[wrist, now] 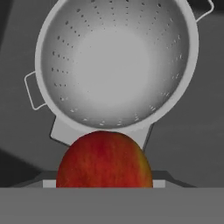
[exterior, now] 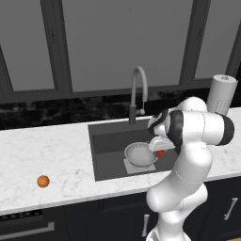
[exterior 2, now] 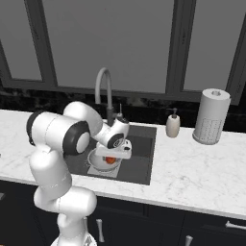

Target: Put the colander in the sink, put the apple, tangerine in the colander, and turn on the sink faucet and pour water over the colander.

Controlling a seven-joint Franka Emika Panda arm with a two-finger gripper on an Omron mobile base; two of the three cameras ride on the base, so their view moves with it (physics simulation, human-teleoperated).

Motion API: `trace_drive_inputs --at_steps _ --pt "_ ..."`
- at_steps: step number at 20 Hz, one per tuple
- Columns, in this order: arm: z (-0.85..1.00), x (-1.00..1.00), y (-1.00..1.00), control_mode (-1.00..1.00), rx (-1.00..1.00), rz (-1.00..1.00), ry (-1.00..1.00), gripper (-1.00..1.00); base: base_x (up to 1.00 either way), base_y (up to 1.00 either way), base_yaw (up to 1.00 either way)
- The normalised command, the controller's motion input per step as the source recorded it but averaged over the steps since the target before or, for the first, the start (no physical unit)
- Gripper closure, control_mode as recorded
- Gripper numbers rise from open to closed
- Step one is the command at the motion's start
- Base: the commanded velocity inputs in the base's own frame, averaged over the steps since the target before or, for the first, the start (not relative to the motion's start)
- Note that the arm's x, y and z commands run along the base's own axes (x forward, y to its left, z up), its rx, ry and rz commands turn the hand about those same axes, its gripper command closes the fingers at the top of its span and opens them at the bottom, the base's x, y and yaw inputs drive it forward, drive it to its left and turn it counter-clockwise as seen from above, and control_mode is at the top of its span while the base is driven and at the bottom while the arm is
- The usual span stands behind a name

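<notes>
Hand (exterior: pixel 161 151) apparently clamped on apple (wrist: pixel 104 160), over colander (wrist: pixel 117 63) edge; colander upright in sink (exterior: pixel 110 141), mouth up, handles diagonal in hand view. Tangerine (exterior: pixel 43 181) on desk (exterior: pixel 47 155).

The white marble counter (exterior: pixel 56 150) is carrying the sink (exterior: pixel 106 141) as its landmark. The tangerine (exterior: pixel 43 181) is lying on the counter well left of the sink, while a soap dispenser (exterior 2: pixel 173 126) and a paper-towel roll (exterior 2: pixel 212 116) are standing right of it.

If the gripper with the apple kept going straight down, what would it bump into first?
Probably the colander in the sink: the gripper holds the apple near its rim, so rim or bowl is unclear.
</notes>
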Motion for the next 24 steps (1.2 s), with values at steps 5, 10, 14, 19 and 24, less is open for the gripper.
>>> trace_drive_inputs --at_steps 5,10,14,19,24 --pt "-0.36 0.41 0.01 -1.0 0.0 0.0 0.0 1.0 0.0 0.0 0.0" --pt "-0.42 0.31 0.0 -1.0 0.0 0.0 0.0 1.0 0.0 0.0 0.0" --pt "-0.32 0.34 0.0 -1.0 0.0 0.0 0.0 1.0 0.0 0.0 0.0" --pt "-0.15 0.36 0.0 -1.0 0.01 0.0 0.0 1.0 0.0 0.0 0.0" --pt "-0.07 0.17 0.03 -1.0 0.0 0.0 0.0 -1.0 0.0 0.0 0.0"
